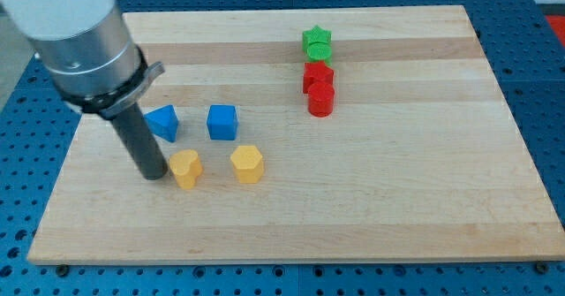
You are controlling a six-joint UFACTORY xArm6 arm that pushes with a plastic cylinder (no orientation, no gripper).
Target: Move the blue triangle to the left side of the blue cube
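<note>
The blue triangle (163, 122) lies on the wooden board (397, 190) just left of the blue cube (222, 122), with a small gap between them. My tip (154, 174) rests on the board below and slightly left of the blue triangle, right beside the left yellow block (185, 168). The rod rises up and to the left into the silver arm body, which hides the board's upper left corner.
A second yellow block (247, 163) sits below the blue cube. At the upper middle, a green star (317, 38) over a green block (319, 52), a red star-like block (318, 75) and a red cylinder (320, 100) form a column.
</note>
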